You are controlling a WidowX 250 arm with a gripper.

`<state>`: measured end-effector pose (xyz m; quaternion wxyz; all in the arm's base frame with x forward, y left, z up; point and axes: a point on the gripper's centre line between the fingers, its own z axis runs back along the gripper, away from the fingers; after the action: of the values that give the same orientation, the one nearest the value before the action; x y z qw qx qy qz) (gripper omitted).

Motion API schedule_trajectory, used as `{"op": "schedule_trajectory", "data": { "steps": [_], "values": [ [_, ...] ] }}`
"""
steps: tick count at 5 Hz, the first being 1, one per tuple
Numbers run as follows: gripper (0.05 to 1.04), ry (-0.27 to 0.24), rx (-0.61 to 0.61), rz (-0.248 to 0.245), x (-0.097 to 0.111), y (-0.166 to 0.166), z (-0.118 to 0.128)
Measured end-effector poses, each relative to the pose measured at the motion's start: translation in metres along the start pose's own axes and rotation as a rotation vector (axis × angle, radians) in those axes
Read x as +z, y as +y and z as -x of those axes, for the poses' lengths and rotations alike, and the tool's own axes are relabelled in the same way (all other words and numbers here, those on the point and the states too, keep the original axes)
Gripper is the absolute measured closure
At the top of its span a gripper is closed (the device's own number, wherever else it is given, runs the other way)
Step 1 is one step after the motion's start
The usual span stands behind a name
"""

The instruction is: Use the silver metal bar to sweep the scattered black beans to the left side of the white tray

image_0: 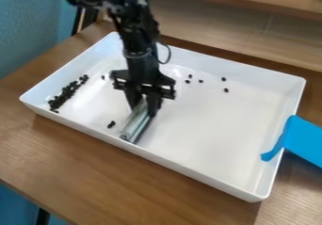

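Wood table [82,160] supports a white tray [207,120] beneath the gripper [144,107]. We observe the gripper closed on a pale bar [134,123], slanting down below it; black beads [66,95] lie on both sides of it.

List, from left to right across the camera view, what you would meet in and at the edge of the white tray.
Cluster of black pellets → gripper holding a pale bar → five scattered black pellets → blue strip.

The black arm [140,50] has a looped cable [170,54].
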<state>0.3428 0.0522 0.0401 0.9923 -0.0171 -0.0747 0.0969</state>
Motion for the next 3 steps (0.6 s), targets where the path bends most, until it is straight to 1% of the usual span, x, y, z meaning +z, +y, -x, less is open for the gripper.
{"op": "schedule_trajectory", "data": {
  "steps": [1,2,3],
  "values": [
    [0.698,-0.041,-0.012,0.010,0.013,0.030,0.000],
    [0.698,-0.069,-0.035,0.022,0.013,0.054,0.006],
    [0.698,-0.105,-0.036,0.012,0.015,0.080,0.006]
  ]
}}
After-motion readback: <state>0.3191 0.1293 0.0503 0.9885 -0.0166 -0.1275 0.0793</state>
